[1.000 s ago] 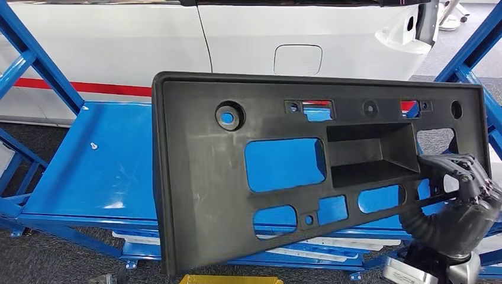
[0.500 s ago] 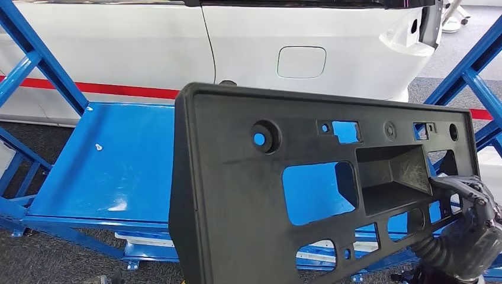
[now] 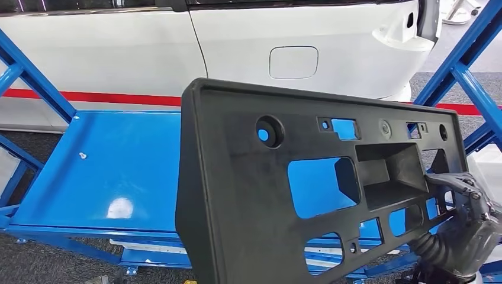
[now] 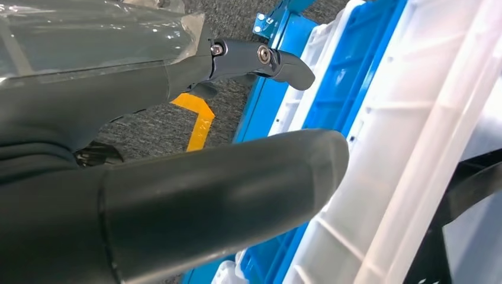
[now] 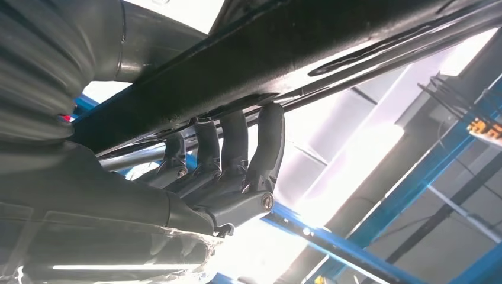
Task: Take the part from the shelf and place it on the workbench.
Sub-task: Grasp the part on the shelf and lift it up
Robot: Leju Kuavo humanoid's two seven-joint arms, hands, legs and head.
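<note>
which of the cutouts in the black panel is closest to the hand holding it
The tall opening at the panel's right end, just above the right hand. Its fingers curl over the edge there; the big rectangular cutout sits near the middle.

The part [image 3: 248, 195] is a large flat black plastic panel with a raised rim, several rectangular cutouts, small round holes and a deep boxy recess towards its right side. It is held up off the blue shelf [image 3: 112, 171], tilted with its left end nearer the camera and lower. The right hand [image 3: 467, 207] grips its lower right edge, fingers [image 5: 237, 148] hooked over the bar.
</note>
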